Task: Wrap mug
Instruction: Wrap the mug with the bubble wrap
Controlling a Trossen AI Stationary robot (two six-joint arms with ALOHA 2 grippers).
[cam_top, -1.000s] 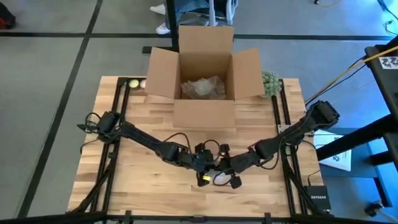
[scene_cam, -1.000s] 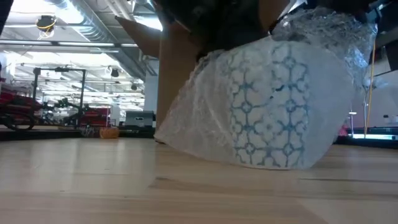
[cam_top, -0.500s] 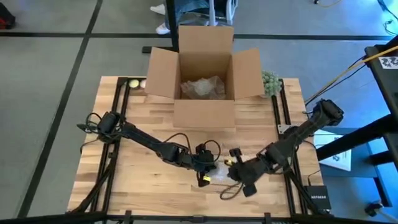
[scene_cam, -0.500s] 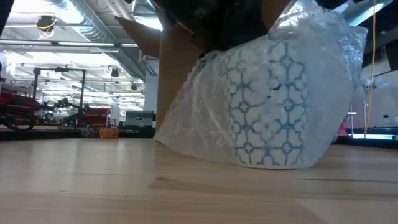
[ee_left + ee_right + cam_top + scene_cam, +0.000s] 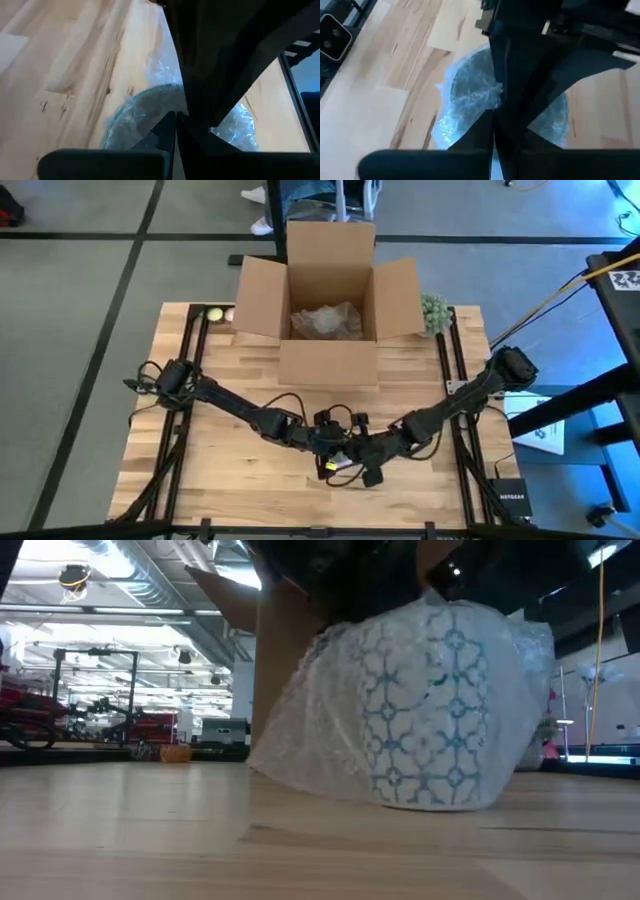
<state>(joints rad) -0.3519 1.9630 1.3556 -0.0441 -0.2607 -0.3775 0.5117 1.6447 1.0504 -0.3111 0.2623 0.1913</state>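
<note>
A white mug with a blue pattern (image 5: 430, 710) lies on the table's near middle, bundled in clear bubble wrap (image 5: 300, 730). In the high view the bundle (image 5: 345, 467) is mostly hidden under both grippers. My left gripper (image 5: 328, 450) comes at it from the left and my right gripper (image 5: 362, 462) from the right, and they meet over it. Both wrist views show shut fingers on the wrap over the mug's round opening (image 5: 470, 80). My left gripper (image 5: 176, 119) has its shut fingertips on the wrap at the mug's rim (image 5: 150, 95), slanting down from the table's left. The right arm's dark gripper covers the spot, so which fold it holds cannot be told. The bundle rests on the table. My right gripper (image 5: 493, 116) pinches a bunched fold of wrap (image 5: 492, 95) over the mug's opening, at its fingertips. It slants down from the table's right. The wrap lies folded over the mug, which rests on the table.
An open cardboard box (image 5: 300, 365) stands at the table's far middle with a crumpled wrapped bundle (image 5: 325, 320) inside. A green object (image 5: 435, 310) sits right of the box, and small balls (image 5: 213, 313) left of it. Bare wood lies on either side of the mug.
My right gripper swung out toward the table's right and near edge, then came back over the mug. The wrap's loose end, which stood up at the bundle's right side, now lies folded down over the mug. The mug has stayed on the table.
</note>
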